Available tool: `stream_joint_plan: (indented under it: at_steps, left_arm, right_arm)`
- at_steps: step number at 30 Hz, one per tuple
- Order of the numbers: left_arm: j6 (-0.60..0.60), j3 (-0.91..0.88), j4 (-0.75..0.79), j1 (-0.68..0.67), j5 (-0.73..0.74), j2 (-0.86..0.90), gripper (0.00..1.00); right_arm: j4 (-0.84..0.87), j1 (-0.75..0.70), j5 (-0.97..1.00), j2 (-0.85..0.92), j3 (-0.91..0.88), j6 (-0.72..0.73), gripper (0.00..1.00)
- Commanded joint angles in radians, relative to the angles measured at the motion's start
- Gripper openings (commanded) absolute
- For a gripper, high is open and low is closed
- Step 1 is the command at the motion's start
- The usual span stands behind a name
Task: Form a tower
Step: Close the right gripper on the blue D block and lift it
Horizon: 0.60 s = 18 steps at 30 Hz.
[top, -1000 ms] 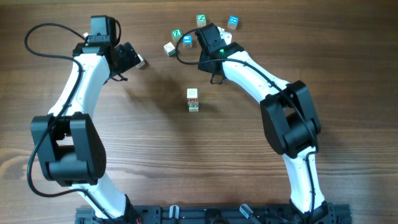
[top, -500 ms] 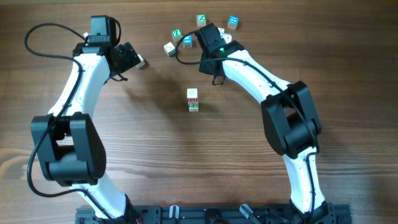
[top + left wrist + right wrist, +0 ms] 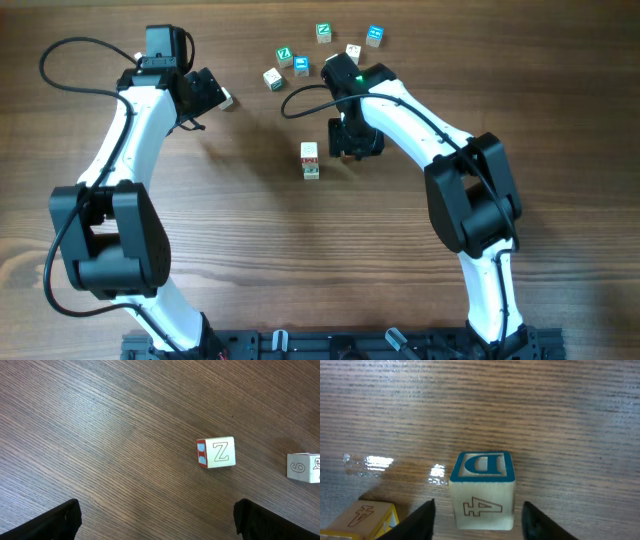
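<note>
Tower [image 3: 310, 160] stands approx mid-table [image 3: 250, 250]: a short one-cube-wide column, red-marked pale cube on top, green marks lower down in the overhead view. Right gripper [image 3: 350, 141] sits just beside it, on the right arm's side, not touching it as far as overhead shows. In the right wrist view the jaws are part-spread either side of a D cube [image 3: 482, 491], pale w/ a blue D on top and a "4" on the near face. A thin gap shows on both sides, so it's released, not pinched. A yellow cube [image 3: 367, 517] pokes in at lower left of that view; can't tell if it belongs to the tower. Left gripper [image 3: 214, 93] is well apart from the tower, far left, jaws spread wide & holding nothing. Below it a Z cube [image 3: 216, 452] w/ a red side lies on the wood, w/ another pale cube [image 3: 303, 466] at the frame's right edge. Loose cubes [image 3: 301, 66] w/ green & blue marks lie scattered at the table's far side, behind the tower.
</note>
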Motion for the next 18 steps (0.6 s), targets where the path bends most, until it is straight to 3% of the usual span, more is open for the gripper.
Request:
stream_joint_plan:
  at_steps: [1,18]
  left_arm:
    - [0.005,-0.006,0.0,0.0,-0.006,0.012,1.0]
    - [0.005,-0.006,0.0,0.0,-0.006,0.012,1.0]
  right_arm:
    - [0.003,-0.035,0.0,0.006,-0.006,-0.017,0.5]
    - [0.051,-0.117,0.093,0.006,-0.006,-0.069,0.49]
